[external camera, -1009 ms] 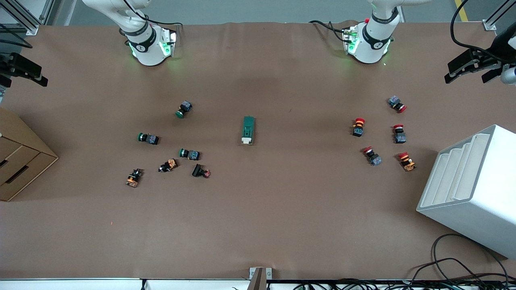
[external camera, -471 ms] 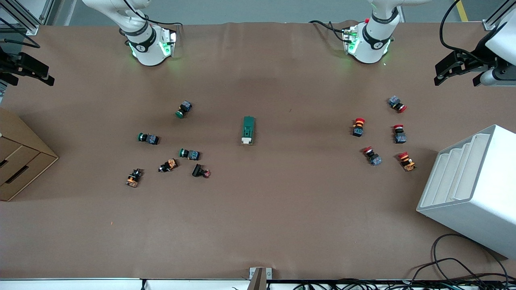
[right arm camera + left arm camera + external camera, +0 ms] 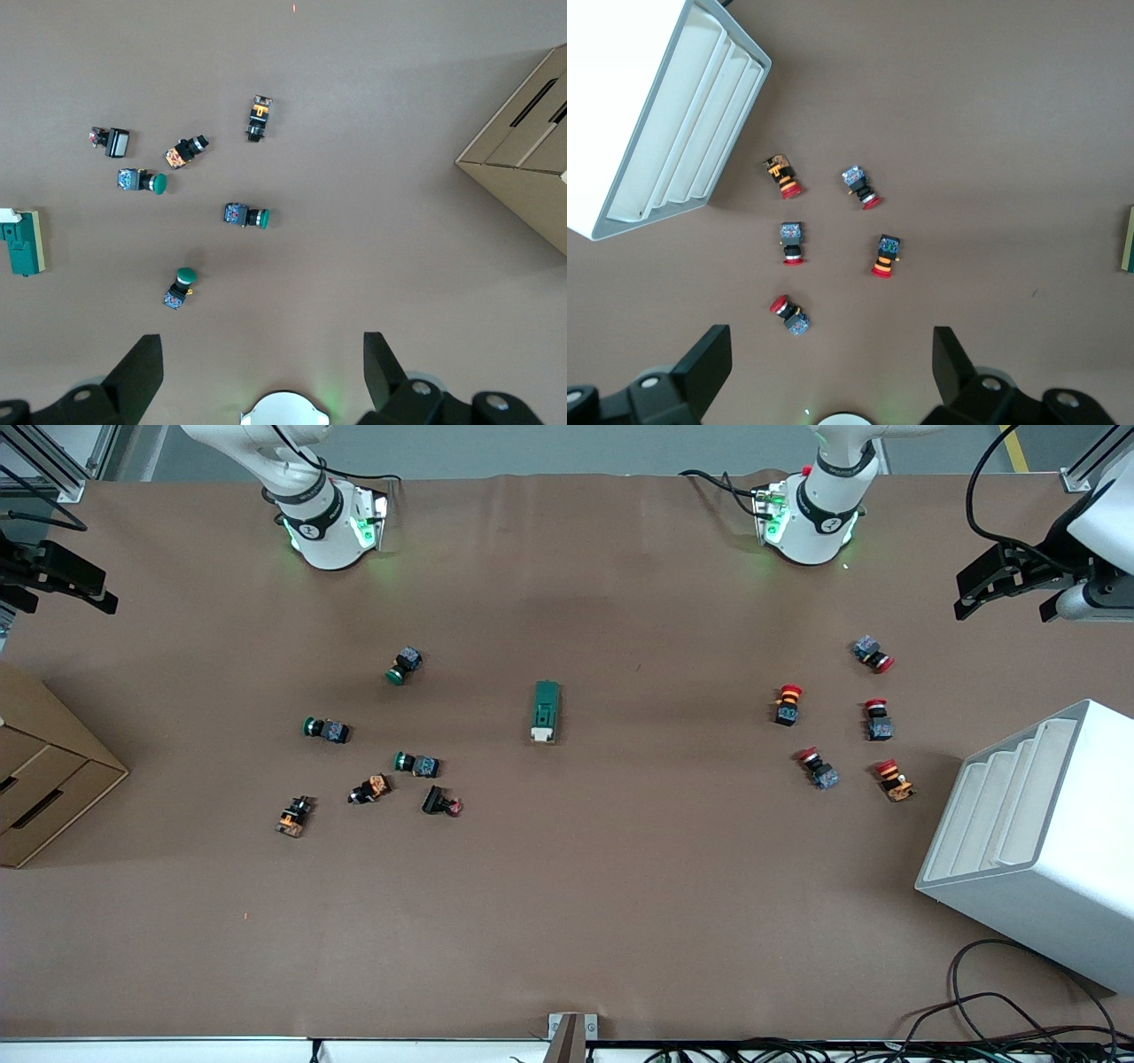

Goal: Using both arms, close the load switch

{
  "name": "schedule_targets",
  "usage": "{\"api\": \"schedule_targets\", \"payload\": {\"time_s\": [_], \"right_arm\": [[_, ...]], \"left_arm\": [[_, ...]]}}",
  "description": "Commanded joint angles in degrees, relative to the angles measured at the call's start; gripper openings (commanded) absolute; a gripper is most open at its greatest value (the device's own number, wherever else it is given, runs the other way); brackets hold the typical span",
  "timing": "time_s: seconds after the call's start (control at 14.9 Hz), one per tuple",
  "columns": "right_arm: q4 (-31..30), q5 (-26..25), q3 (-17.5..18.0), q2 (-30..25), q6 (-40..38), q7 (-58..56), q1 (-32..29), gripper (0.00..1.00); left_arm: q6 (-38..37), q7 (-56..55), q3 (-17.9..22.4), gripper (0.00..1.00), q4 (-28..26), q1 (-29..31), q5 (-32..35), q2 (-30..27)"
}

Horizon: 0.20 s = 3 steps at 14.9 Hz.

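Observation:
The load switch (image 3: 546, 711), a dark green block with a white lever end, lies flat at the middle of the table. It also shows at the edge of the right wrist view (image 3: 22, 241) and as a sliver in the left wrist view (image 3: 1128, 239). My left gripper (image 3: 1010, 595) hangs open and empty, high over the left arm's end of the table, above the red buttons; its fingers (image 3: 713, 354) are wide apart. My right gripper (image 3: 55, 593) hangs open and empty over the right arm's end; its fingers (image 3: 146, 359) are wide apart. Both are well away from the switch.
Several red push buttons (image 3: 788, 704) lie toward the left arm's end, beside a white slotted rack (image 3: 1036, 841). Green and orange push buttons (image 3: 416, 763) lie toward the right arm's end, near a cardboard box (image 3: 44, 779). Cables (image 3: 992, 1001) trail at the near edge.
Both grippers have shifted slightly inward over their table ends since a second ago, then held nearly still. The switch and the buttons have not moved.

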Motion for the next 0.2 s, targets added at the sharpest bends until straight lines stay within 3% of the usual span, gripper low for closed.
{"api": "schedule_targets", "payload": {"time_s": [0.0, 0.13], "right_arm": [[-0.73, -0.87, 0.76, -0.95, 0.23, 0.91, -0.62, 1.0], [-0.82, -0.87, 0.67, -0.95, -0.3, 0.91, -0.71, 1.0]], "left_arm": [[-0.42, 0.23, -0.39, 1.0, 3.03, 0.18, 0.63, 1.64], [-0.6, 0.4, -0.39, 1.0, 3.03, 0.44, 0.37, 1.64]]}}
